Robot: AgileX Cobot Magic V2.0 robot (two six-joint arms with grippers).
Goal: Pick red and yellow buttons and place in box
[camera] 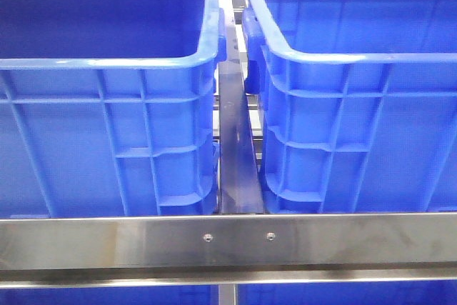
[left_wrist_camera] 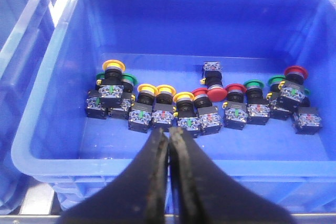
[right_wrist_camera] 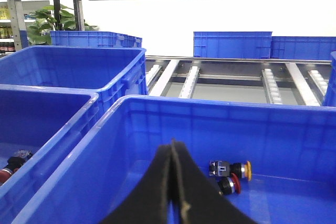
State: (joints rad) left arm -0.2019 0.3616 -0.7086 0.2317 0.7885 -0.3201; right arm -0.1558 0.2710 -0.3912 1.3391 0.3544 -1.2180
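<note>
Both end effectors closed, empty: L [left_wrist_camera: 169,145] over buttons [left_wrist_camera: 199,103], R [right_wrist_camera: 173,156] over box [right_wrist_camera: 294,129].

Behind my bins I see a steel roller rack [right_wrist_camera: 231,80], more blue crates [right_wrist_camera: 232,44] stacked beyond, a leafy plant [right_wrist_camera: 46,24], and a bright white backdrop

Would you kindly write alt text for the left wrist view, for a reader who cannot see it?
A blue plastic crate holds a loose row of push buttons across its floor: yellow-capped ones toward one end, red-capped ones in the middle, and green-capped ones mostly toward the other. The left gripper hangs above the near rim, its black fingers closed and empty.
</note>
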